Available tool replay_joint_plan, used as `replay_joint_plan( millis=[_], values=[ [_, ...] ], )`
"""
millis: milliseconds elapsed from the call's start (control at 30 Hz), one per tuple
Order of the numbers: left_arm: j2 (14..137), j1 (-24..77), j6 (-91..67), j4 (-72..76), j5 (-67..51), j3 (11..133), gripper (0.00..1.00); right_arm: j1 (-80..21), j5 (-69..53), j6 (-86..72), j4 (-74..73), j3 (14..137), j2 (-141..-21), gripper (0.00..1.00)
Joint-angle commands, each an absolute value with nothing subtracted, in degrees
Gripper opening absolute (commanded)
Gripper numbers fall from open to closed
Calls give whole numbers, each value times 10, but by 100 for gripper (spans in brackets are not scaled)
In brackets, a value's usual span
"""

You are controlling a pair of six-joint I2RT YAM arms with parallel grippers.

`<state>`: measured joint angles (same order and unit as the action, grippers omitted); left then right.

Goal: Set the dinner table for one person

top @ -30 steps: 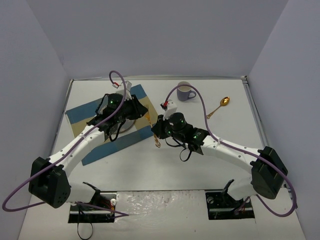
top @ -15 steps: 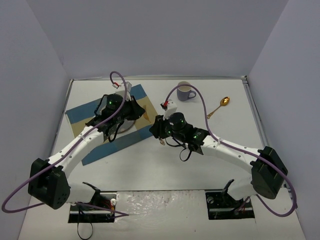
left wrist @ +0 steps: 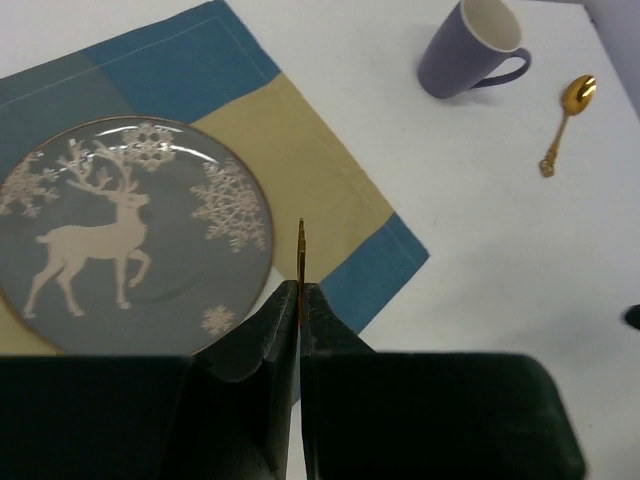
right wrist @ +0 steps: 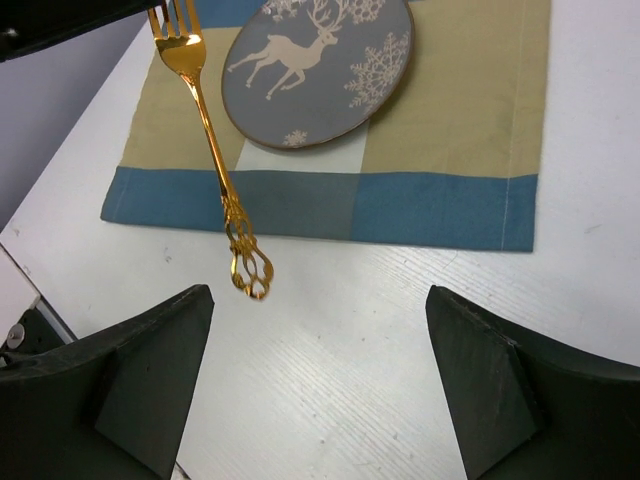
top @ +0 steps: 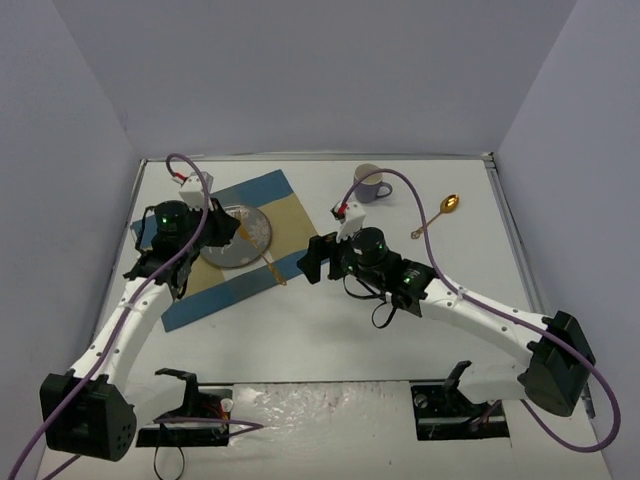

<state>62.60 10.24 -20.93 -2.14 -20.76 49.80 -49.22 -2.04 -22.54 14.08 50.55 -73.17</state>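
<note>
From above, we see the white tabletop (top: 330,340) filling the floor of the enclosure, bearing a blue-and-tan placemat (top: 278,205) with a grey plate (top: 238,237) on it at the left, and a lilac mug (top: 372,184) and gold spoon (top: 437,215) near each other towards the back right. The left tool (top: 232,226) hangs over the plate and pinches a gold fork (top: 272,270), whose handle slants towards the near right edge of the placemat. The right tool (top: 314,260) hovers just beside it. In the left wrist view, the fingers are pressed together on the fork (left wrist: 300,245), seen edge-on, with the reindeer plate (left wrist: 130,230) to one side. In the right wrist view, the right tool (right wrist: 318,330) is spread wide and holds nothing. The fork (right wrist: 215,160) is gripped near its tines and its ornate handle end reaches past the placemat (right wrist: 450,150) over bare tabletop (right wrist: 400,350). We cannot tell whether it touches. We judge the grip poor: held so far from its middle, the fork could pivot or slip, and on release it may land askew across the placemat's hem or knock the plate (right wrist: 320,70). The right tool is near enough to clip the handle.
</note>
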Motion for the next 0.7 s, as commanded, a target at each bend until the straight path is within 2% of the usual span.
replay_joint_plan(
  millis=[0, 200, 367, 667],
  values=[
    [609, 49, -92, -70, -246, 523, 0, -484, 3, -192, 139, 497, -657, 85],
    [615, -49, -10, -103, -258, 521, 0, -457, 6, -183, 124, 471, -601, 86],
    [637, -144, 36, -69, -335, 510, 0, -413, -59, -184, 122, 449, -585, 86],
    [739, -203, 173, -125, -419, 558, 0, -377, -89, -184, 121, 434, -575, 86]
  ],
)
